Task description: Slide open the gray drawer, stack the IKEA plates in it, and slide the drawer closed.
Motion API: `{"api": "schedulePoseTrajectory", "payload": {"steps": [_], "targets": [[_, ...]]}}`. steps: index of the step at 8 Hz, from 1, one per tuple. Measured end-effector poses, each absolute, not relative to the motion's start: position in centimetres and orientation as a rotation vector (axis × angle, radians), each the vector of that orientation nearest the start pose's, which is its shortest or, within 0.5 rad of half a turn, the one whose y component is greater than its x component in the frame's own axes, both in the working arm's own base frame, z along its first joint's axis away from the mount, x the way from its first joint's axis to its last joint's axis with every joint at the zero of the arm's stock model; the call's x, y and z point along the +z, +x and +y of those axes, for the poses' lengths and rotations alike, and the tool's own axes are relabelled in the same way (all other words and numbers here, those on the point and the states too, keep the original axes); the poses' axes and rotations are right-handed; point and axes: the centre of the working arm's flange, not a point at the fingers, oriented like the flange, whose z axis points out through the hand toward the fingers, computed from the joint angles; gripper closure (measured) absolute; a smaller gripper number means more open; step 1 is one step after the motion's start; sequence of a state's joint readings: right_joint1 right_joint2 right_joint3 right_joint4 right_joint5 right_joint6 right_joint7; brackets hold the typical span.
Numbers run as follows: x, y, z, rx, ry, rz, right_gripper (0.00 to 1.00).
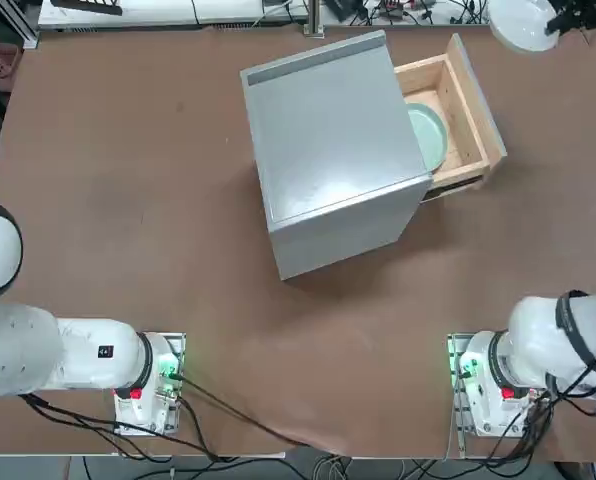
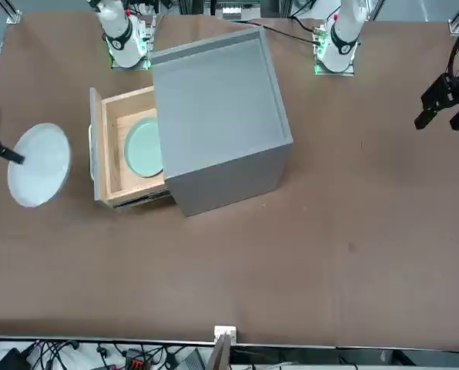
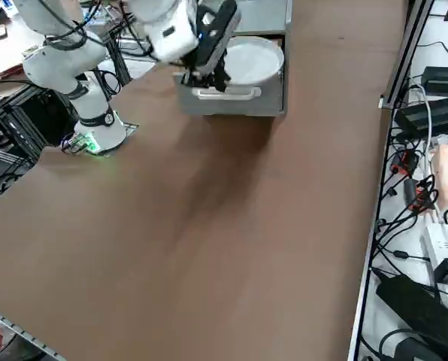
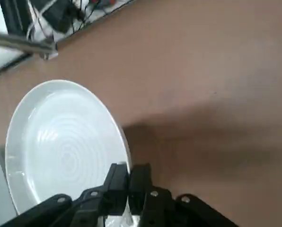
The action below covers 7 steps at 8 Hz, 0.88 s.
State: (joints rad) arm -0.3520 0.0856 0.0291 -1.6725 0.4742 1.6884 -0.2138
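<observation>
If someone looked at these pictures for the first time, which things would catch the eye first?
First, the white plate, held in the air by its rim in the right gripper, beyond the front of the gray drawer. Then the big gray cabinet in the middle of the table: its drawer is pulled open, with the mint green plate lying inside.

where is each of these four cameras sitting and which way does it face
Top view: overhead, looking down on the matte gray box cabinet; both arm bases at the bottom.
Front view: across the table, facing the robot; open gray drawer holds the pale mint green plate.
Right side view: raised at the robot's right, looking diagonally; right arm shows.
Right wrist view: on the wrist; right gripper pinches the white-gray plate by its rim.
Shared: top and front both show the mint plate in the drawer.
</observation>
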Motion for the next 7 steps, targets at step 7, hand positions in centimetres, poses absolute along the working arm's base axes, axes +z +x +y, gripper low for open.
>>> {"api": "schedulePoseTrajectory", "payload": {"steps": [7], "targets": [[52.1,56.2,0.7,0.151,-2.84,-0.189,1.0]]}}
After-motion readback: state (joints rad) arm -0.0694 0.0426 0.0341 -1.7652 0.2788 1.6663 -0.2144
